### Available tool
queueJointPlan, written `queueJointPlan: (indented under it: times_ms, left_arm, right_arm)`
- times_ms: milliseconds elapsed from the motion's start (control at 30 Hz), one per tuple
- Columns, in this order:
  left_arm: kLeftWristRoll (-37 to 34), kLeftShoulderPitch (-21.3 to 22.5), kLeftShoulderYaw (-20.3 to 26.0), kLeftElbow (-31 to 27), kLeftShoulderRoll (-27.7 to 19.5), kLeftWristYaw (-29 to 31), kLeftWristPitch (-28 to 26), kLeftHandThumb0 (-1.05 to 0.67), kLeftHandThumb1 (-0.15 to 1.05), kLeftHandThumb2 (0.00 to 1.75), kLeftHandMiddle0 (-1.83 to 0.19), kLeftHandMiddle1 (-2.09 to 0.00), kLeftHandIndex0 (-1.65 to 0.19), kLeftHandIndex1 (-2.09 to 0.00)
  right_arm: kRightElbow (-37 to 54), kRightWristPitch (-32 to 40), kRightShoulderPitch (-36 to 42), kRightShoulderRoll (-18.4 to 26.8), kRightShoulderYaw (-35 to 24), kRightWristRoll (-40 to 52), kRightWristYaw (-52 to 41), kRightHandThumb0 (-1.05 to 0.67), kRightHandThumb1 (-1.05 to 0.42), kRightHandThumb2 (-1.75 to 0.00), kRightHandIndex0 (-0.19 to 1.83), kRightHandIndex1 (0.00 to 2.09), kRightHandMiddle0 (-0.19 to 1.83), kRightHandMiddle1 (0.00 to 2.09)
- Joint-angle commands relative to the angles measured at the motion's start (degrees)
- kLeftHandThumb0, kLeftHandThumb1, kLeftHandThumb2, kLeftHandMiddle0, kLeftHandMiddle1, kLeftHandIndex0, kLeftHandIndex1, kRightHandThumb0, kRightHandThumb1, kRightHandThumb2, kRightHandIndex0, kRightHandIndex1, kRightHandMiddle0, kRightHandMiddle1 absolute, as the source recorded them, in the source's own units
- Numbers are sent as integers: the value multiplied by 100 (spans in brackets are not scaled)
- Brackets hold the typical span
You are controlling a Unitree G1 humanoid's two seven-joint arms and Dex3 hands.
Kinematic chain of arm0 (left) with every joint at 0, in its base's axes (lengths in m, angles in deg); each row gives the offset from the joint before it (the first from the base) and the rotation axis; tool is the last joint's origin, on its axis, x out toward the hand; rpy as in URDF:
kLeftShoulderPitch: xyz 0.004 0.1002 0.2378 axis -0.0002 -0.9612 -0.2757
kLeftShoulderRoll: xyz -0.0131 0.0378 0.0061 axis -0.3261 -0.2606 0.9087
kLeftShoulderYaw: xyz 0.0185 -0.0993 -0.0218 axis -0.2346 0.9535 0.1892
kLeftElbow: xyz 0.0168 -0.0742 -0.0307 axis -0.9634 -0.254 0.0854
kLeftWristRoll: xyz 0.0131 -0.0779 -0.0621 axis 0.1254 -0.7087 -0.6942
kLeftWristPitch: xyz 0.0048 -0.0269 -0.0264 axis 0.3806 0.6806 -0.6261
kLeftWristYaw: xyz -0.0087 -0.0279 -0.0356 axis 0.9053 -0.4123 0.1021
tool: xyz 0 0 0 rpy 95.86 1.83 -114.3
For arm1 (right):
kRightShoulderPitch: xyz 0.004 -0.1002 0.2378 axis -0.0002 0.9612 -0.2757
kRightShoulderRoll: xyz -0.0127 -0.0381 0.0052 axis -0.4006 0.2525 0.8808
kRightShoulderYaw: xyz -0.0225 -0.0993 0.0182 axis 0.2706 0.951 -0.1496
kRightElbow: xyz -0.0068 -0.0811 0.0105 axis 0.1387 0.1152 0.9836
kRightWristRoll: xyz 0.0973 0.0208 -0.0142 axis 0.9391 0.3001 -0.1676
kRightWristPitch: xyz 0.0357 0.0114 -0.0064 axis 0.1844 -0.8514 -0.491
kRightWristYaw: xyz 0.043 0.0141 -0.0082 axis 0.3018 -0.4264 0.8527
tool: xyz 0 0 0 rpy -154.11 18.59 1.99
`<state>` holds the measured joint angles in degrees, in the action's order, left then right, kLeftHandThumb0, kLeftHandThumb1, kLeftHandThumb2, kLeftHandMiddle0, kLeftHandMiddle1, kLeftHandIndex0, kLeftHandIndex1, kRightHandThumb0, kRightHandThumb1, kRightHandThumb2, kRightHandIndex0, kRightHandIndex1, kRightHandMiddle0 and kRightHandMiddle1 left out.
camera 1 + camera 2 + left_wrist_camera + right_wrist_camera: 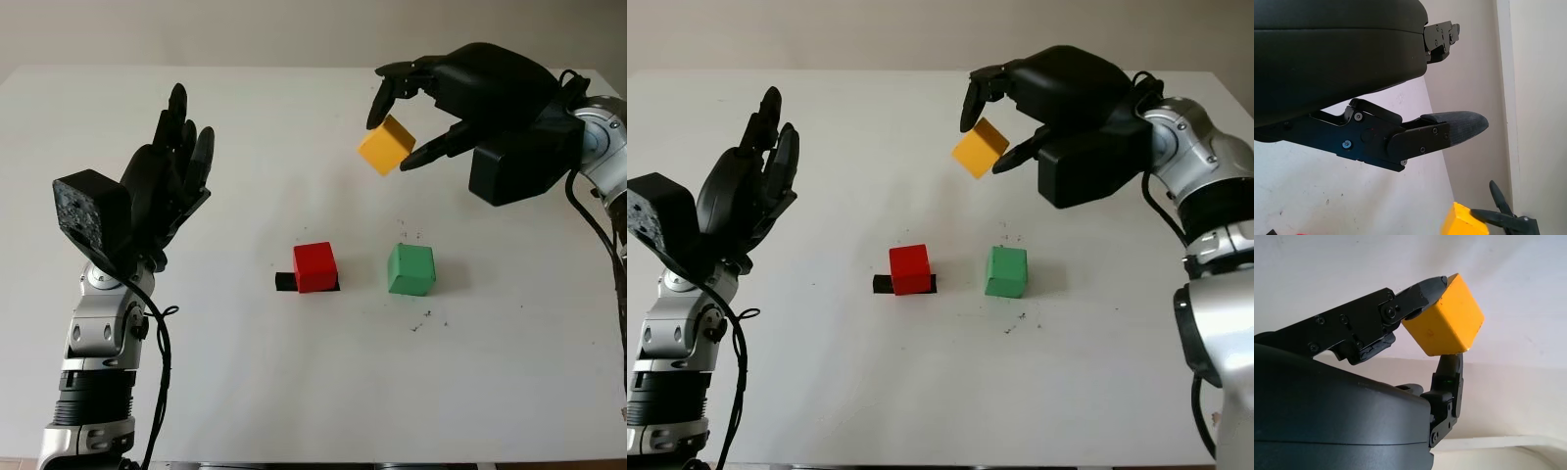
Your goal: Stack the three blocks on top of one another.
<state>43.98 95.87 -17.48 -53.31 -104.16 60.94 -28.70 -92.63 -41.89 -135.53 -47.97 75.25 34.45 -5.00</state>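
Yellow cube [385,145] pinched tilted in right hand [416,122] | left hand [167,166] open, raised, holding nothing

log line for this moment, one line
right robot hand: holds yellow block aloft | left robot hand: open, raised | red block, green block: on table, apart

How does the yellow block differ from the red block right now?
The yellow block is up in the air, pinched in the right hand; the red block sits on the table. The yellow block is tilted onto a corner; the red block stands flat and square. The red block has a black patch beside its base; the yellow block has none. Both are plain cubes of similar size.
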Motion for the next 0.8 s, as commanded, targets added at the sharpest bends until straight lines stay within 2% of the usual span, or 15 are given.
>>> queueJointPlan:
  times_ms: [0,233,467,600,767]
  left_arm:
    - [52,-22,-20,-83,-29,-14,29,-64,105,59,19,0,19,0]
    - [38,15,-12,-46,-35,2,43,-64,105,62,19,0,19,0]
    - [75,30,-16,-102,-67,-10,5,-64,105,62,19,0,19,0]
    - [93,33,-10,-119,-68,-9,-12,-64,105,63,19,0,19,0]
    - [49,14,0,-206,-19,-30,-124,-65,105,65,19,0,19,0]
  right_arm:
    - [418,344,149,-58,-260,432,-519,-37,-96,-6,30,5,32,145]
    - [2465,2117,850,-91,-662,1432,-2017,-39,-97,-6,27,4,28,146]
    - [4602,4157,1307,-52,-558,1199,-2576,-37,-97,-5,26,4,27,155]
    - [5059,4633,1242,-130,-370,975,-2826,-36,-95,-5,27,5,28,157]
    - [5138,4735,1083,-317,-74,684,-3058,-35,-95,-5,26,5,28,163]
